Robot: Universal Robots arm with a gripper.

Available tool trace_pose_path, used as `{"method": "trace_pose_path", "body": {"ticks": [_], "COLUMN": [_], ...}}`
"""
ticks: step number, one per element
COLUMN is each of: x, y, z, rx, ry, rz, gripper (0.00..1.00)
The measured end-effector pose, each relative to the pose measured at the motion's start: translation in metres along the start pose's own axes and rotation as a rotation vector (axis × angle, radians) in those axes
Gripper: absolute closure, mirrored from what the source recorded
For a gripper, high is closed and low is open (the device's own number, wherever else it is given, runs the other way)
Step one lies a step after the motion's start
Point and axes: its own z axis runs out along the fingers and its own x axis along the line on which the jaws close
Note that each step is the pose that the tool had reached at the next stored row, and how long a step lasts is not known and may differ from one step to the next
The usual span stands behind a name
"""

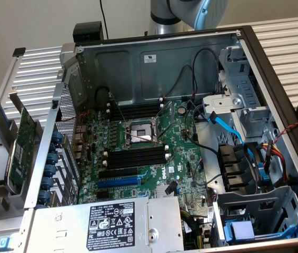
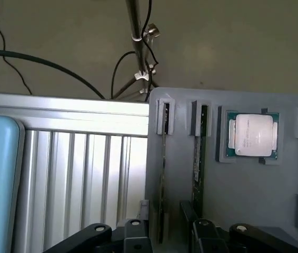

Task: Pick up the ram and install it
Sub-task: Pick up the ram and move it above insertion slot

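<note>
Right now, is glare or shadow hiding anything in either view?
Wrist view: the square silver processor lid glares, its print faint; the two thin green ram sticks stand edge-on, dark. Exterior view: the ribbed aluminium table glares pale; the green motherboard is evenly lit.

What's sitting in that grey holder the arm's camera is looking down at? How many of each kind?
In the grey tray, counting what is fully in view:
ram sticks, standing on edge in slots: 2
processor chip, lying flat: 1
Total: 3
</note>
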Motion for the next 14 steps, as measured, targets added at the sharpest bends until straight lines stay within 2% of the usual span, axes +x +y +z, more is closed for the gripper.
{"method": "trace_pose_path", "body": {"ticks": [4,8,10,14], "x": [0.002,0.002,0.002,0.002], "y": [-0.0043,-0.0037,-0.002,0.0018], "z": [0.0071,0.0143,0.0173,0.022], "rx": [-0.0003,0.0004,0.0036,0.0168], "ry": [0.0002,0.0001,-0.0001,-0.0021], "rz": [-0.004,-0.007,-0.007,-0.007], "gripper": [0.64,0.64,0.64,0.64]}}
